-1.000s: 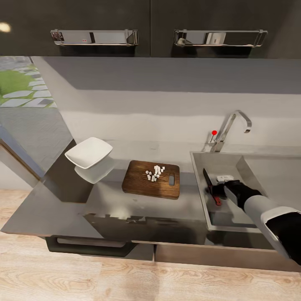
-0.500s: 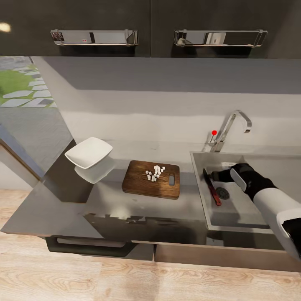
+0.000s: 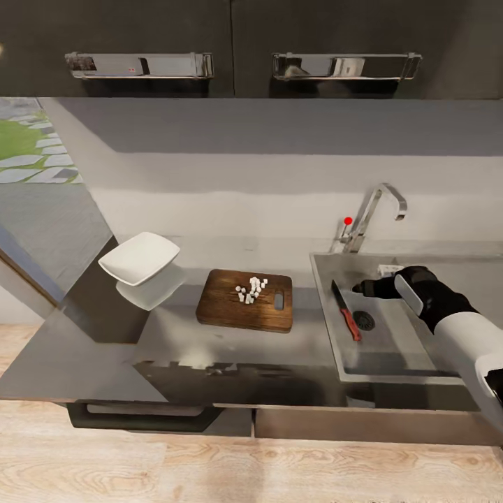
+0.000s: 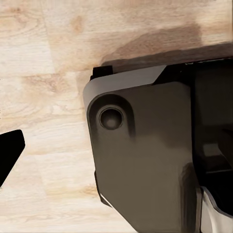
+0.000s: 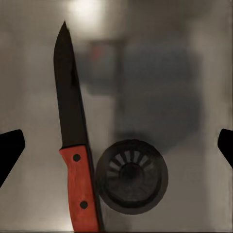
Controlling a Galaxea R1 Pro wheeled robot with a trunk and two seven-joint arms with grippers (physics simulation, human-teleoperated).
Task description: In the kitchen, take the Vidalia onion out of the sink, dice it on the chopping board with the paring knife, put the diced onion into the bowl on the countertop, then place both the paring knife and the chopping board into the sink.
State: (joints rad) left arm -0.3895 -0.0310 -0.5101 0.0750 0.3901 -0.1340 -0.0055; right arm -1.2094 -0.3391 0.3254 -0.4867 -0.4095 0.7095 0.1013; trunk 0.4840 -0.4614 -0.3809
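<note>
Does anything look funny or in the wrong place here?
Yes. The paring knife already lies in the sink beside the drain, yet the diced onion sits on the chopping board, and the bowl is empty.

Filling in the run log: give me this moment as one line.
paring knife: lying in sink beside drain | right gripper: open, above sink | diced onion: on chopping board | bowl: empty

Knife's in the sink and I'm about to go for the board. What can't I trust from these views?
- Left end effector: left wrist view shows one fingertip at the edge; open or shut unclear.
- Diced onion: too small to count in the head view.
</note>
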